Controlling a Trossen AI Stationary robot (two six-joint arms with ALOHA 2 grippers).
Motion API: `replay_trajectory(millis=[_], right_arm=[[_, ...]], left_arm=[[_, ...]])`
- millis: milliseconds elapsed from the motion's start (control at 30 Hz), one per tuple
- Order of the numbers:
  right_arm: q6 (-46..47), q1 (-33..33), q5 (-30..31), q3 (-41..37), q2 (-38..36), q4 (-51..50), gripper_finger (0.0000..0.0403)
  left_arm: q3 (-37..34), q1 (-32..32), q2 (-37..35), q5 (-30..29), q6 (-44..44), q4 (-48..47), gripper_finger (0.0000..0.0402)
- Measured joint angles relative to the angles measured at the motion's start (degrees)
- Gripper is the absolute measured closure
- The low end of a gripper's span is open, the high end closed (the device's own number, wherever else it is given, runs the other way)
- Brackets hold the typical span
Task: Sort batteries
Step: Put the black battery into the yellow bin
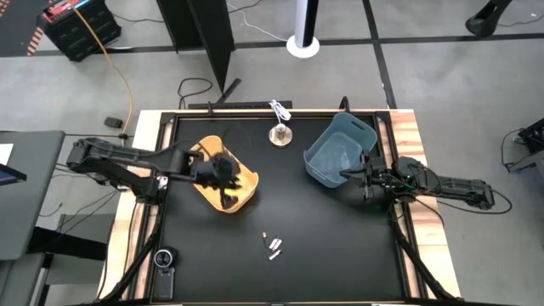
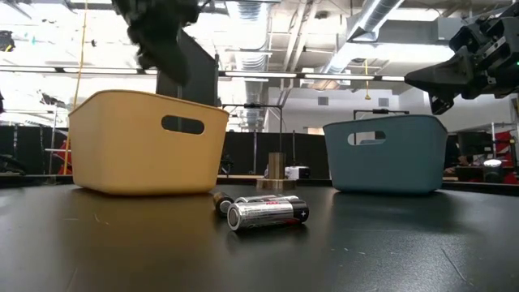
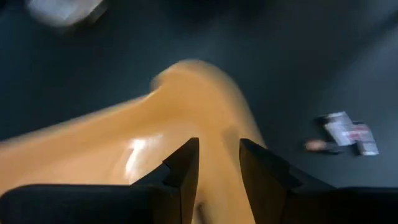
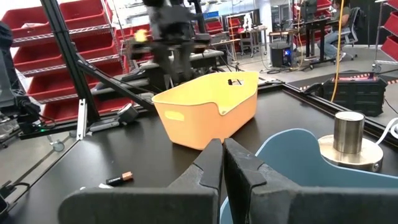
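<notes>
Looking down from the high camera, I've got the left gripper (image 1: pixel 223 172) hanging over the yellow bin (image 1: pixel 245 192), above its rim, and from the wrist cam its fingers (image 3: pixel 185 167) sit a narrow gap apart with nothing between them that I can make out. Right gripper (image 1: pixel 347 174) is parked at the blue bin (image 1: pixel 338 146), on the edge nearest its own arm, fingers (image 4: pixel 214 158) pinched almost together and empty. The batteries (image 1: pixel 272 246) are lying loose on the black worktop (image 1: pixel 340 246), in a little cluster toward the front, well apart from both bins; low cam shows a silvery one (image 2: pixel 266 215) lying on its side in front. Metal knob thing (image 1: pixel 279 133) with its white cord (image 1: pixel 280 110) sits between the bins at the back
</notes>
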Motion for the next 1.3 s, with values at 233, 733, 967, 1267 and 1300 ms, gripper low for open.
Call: replay_trajectory(millis=[233,733,967,1267,1300], right_arm=[[0.01,0.0,0.0,0.0,0.0,-0.04,0.0368],[0.25,0.0,0.0,0.0,0.0,-0.02,0.0368],[0.25,0.0,0.0,0.0,0.0,-0.01,0.0368],[0.24,0.0,0.0,0.02,0.0,-0.02,0.0368],[0.23,0.0,0.0,0.02,0.0,0.0,0.0368]], left_arm=[[4.81,-11.64,5.61,-3.2,12.06,7.59,0.029],[26.7,-18.24,33.4,-2.91,25.27,-2.95,0.0258],[35.87,-18.46,42.94,-1.82,30.26,-11.29,0.0218],[37.76,-18.48,47.1,0.24,32.7,-14.44,0.0209],[37.76,-18.48,47.18,0.19,32.74,-14.44,0.021]])
